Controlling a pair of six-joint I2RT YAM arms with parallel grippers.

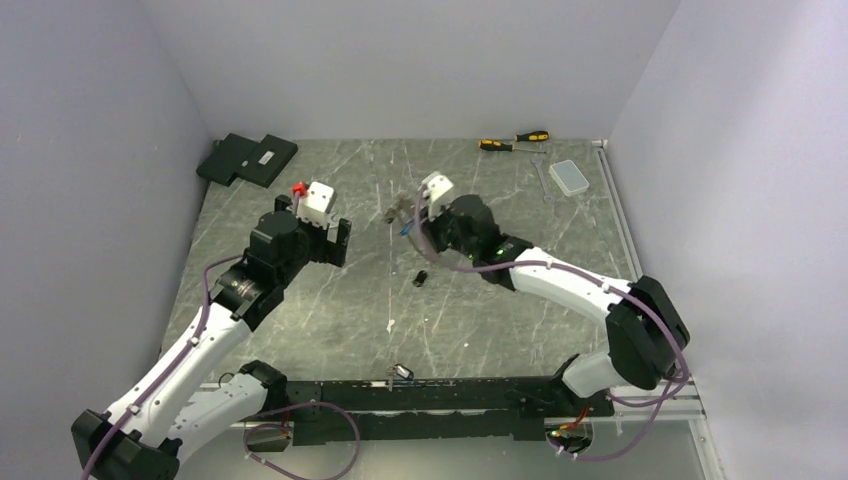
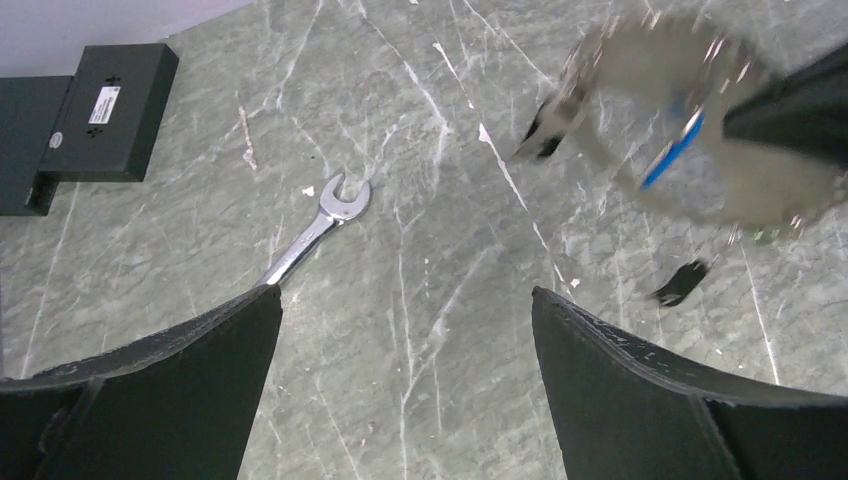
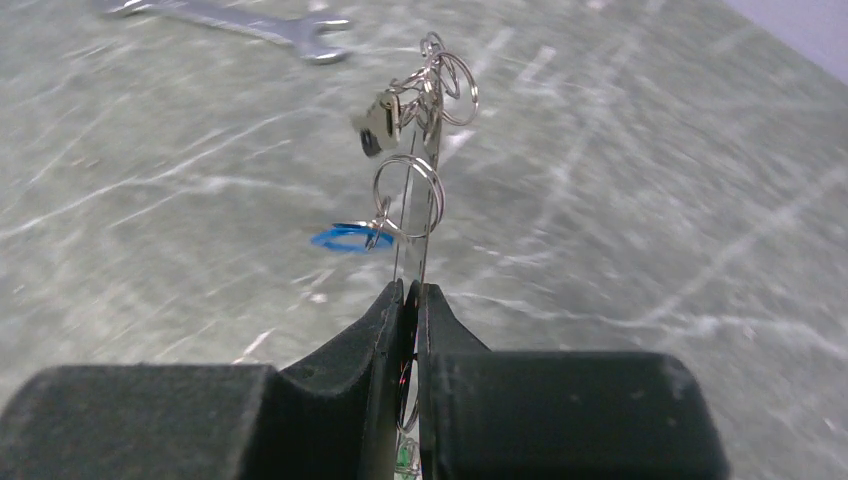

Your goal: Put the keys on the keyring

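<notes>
My right gripper (image 3: 410, 290) is shut on the thin wire of the keyring (image 3: 430, 110), which stands up from its fingertips above the table. Small split rings and a silvery tag hang on the wire. A blue-headed key (image 3: 345, 238) dangles from one ring. A bit of green shows low down between the right fingers. In the top view the right gripper (image 1: 418, 215) holds the loop near the table's middle, the blue key (image 1: 405, 228) below it. My left gripper (image 2: 405, 300) is open and holds nothing, left of the blurred keyring (image 2: 640, 70) and blue key (image 2: 672, 150).
A silver wrench (image 2: 315, 230) lies just ahead of the left fingers. A small dark piece (image 1: 421, 278) hangs from the keyring. Black boxes (image 1: 247, 158) are at the back left. Screwdrivers (image 1: 515, 140) and a white case (image 1: 570, 177) are at the back right.
</notes>
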